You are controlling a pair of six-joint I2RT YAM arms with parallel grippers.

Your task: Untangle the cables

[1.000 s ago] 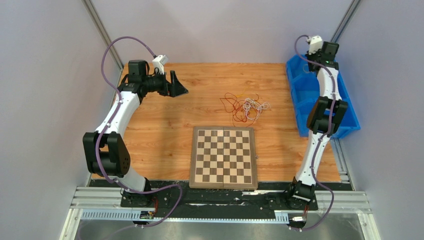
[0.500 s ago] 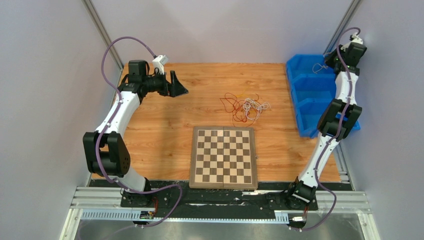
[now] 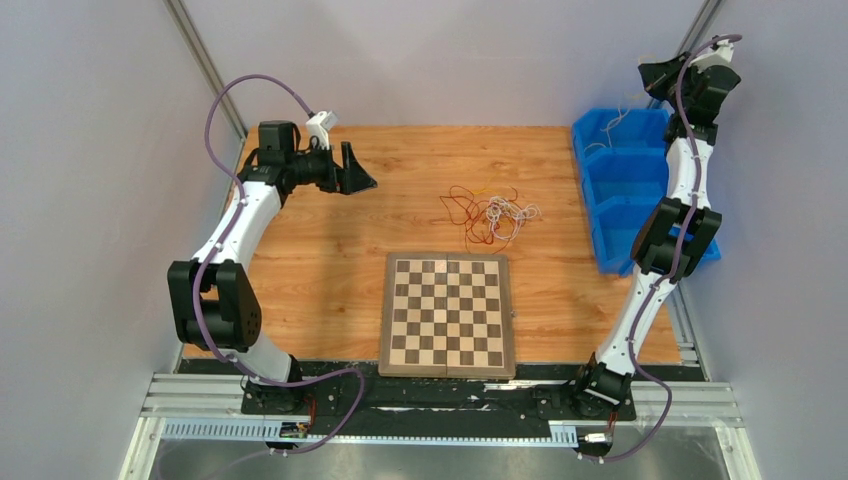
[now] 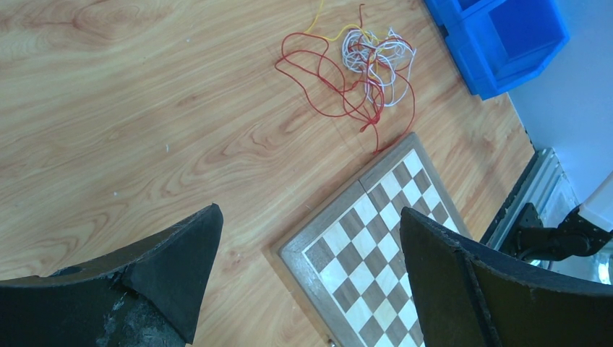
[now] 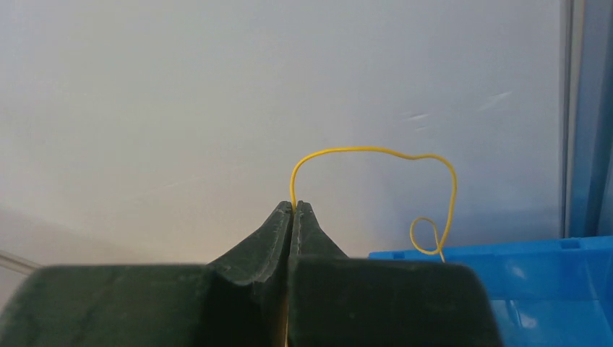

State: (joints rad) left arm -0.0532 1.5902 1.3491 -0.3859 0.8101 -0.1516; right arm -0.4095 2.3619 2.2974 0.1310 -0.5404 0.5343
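Cables: a loose knot of red, white and yellow cables (image 3: pixel 490 215) (image 4: pixel 358 69) lies on the table (image 3: pixel 330 260), just past the far edge of the chessboard (image 3: pixel 447 313) (image 4: pixel 376 260).
Yellow wire: one yellow wire (image 5: pixel 376 152), apart from the knot, arches out of the right gripper (image 5: pixel 295 210) (image 3: pixel 652 72) and curls down to the rim of the blue bin (image 5: pixel 506 249) (image 3: pixel 620 190).
Right gripper: jaws pressed together on the yellow wire, high over the bin's far end.
Left gripper: the left gripper (image 4: pixel 309 213) (image 3: pixel 355 170) has its jaws spread wide, holds nothing, and hangs over the far left of the table, well apart from the knot.
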